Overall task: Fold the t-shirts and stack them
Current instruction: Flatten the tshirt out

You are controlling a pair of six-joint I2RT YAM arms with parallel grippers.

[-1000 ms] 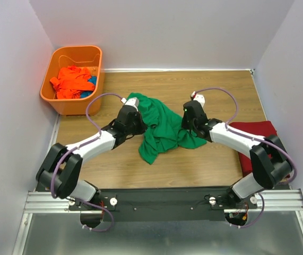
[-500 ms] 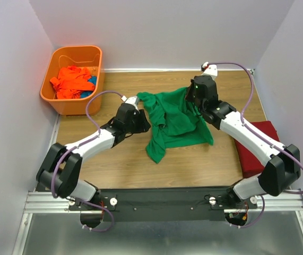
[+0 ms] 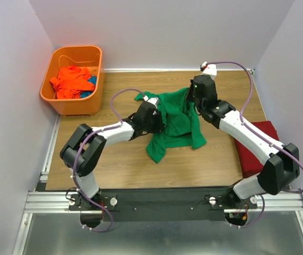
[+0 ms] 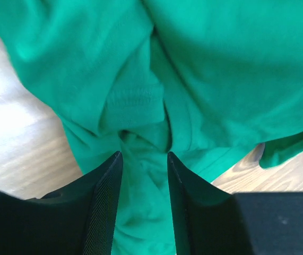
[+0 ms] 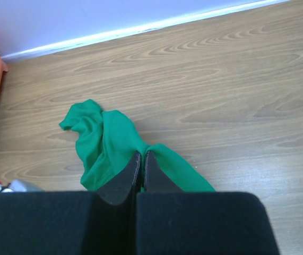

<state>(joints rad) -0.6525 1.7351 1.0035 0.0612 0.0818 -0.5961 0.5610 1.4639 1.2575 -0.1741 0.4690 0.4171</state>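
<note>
A bright green t-shirt lies crumpled mid-table, with its far right part lifted. My right gripper is shut on a pinched fold of it; in the right wrist view the gripper has cloth spilling to both sides of its tips. My left gripper hovers over the shirt's left side. Seen from the left wrist, it is open, and green cloth fills the gap below the jaws. A dark red t-shirt lies folded at the right edge. An orange t-shirt sits bunched in the basket.
The orange plastic basket stands at the back left corner and also holds a bit of blue cloth. Pale walls close in the table at the back and on both sides. Bare wood shows in front of the green shirt.
My left gripper opened, released the shirt's left edge and moved right over the cloth. My right gripper carried its hold up toward the back right, spreading the shirt, then stayed nearly still.
</note>
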